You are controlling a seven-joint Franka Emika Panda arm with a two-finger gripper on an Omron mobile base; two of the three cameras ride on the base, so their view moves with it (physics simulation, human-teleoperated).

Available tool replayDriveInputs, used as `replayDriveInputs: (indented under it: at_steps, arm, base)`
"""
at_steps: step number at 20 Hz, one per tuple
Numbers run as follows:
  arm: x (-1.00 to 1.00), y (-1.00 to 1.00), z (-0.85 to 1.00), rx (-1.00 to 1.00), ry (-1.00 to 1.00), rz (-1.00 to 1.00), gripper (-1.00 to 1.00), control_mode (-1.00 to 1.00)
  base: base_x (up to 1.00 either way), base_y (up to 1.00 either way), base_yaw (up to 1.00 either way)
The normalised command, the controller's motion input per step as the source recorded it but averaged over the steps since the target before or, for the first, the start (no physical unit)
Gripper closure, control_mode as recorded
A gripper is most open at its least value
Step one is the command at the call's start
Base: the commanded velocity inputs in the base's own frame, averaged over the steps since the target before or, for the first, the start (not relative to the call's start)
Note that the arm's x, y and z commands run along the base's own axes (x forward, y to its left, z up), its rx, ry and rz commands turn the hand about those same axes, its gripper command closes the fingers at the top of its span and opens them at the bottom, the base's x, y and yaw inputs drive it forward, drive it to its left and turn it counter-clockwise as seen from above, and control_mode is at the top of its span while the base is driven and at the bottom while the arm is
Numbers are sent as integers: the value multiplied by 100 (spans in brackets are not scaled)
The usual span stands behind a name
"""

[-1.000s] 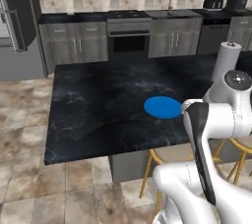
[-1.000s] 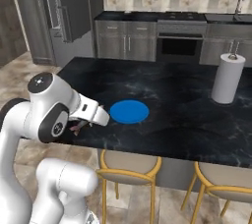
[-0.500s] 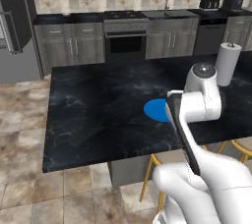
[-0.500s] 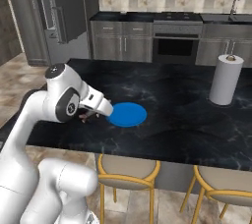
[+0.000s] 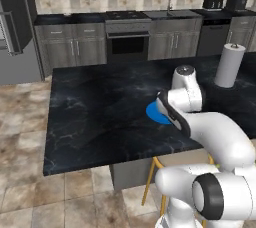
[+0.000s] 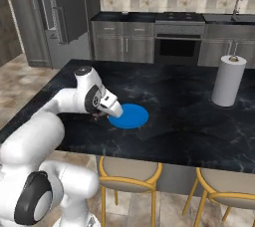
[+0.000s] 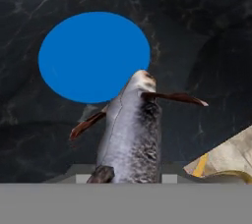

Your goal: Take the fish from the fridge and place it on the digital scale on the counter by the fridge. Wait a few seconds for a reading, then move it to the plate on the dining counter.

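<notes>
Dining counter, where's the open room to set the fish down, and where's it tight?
The blue plate is bare and free. The dining counter is open to the arm's left of the plate, and between the plate and the paper towel roll. It is tightest at the plate's near edge, where the gripper holds the fish.

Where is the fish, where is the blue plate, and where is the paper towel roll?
fish [image 7: 130, 134]: hand view, middle of its grey body.
plate [image 7: 93, 56]: hand view, centre of the blue disc.
paper towel roll [image 6: 226, 80]: right base view, middle of its white side.
</notes>
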Motion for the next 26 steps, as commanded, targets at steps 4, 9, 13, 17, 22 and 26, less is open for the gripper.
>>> replayDriveInputs:
  at_steps: [4, 9, 13, 17, 22, 26]
  arm:
    - [99, 0, -82, 4, 1, -4, 100, -100]
    - [86, 0, -43, 0, -10, -6, 100, -100]
    - [71, 0, -27, 0, -8, -8, 100, -100]
    - [70, -11, -31, 0, 0, -10, 100, -100]
    - [52, -24, -27, 0, 0, -12, 100, -100]
    - [22, -38, -18, 0, 0, -12, 100, -100]
  base:
    - [0, 0, 0]
    - [0, 0, 0]
    - [0, 0, 0]
    - [0, 0, 0]
    - [0, 0, 0]
    - [0, 0, 0]
